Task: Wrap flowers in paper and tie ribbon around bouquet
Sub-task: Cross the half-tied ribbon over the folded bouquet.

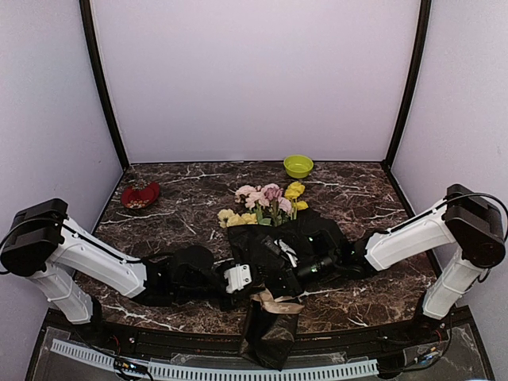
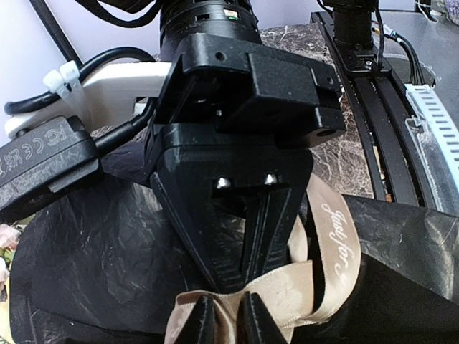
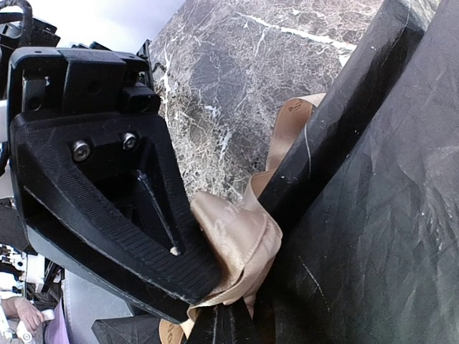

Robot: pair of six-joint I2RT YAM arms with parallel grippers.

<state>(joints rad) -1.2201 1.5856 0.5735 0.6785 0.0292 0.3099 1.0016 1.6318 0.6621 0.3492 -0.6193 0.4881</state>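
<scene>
While left claw (image 2: 226, 320) and right claw (image 3: 224, 328) pinch the ribbon (image 2: 336, 240), it reads "Just for".

Both arms, the left arm (image 1: 91, 260) and the right arm (image 1: 409, 238), have white link shells with bulky black joint housings and black forearms. Black cables (image 2: 118, 56) lie against a white link, bound by two white cable ties (image 2: 61, 75). A black wrist camera box (image 2: 43, 154) carries raised FC and CE marks. The right claw (image 2: 233, 278) is matte black and wedge-shaped, with two silver screws (image 2: 224, 183). The left claw (image 3: 192, 287) shows ribbed black faces.
</scene>
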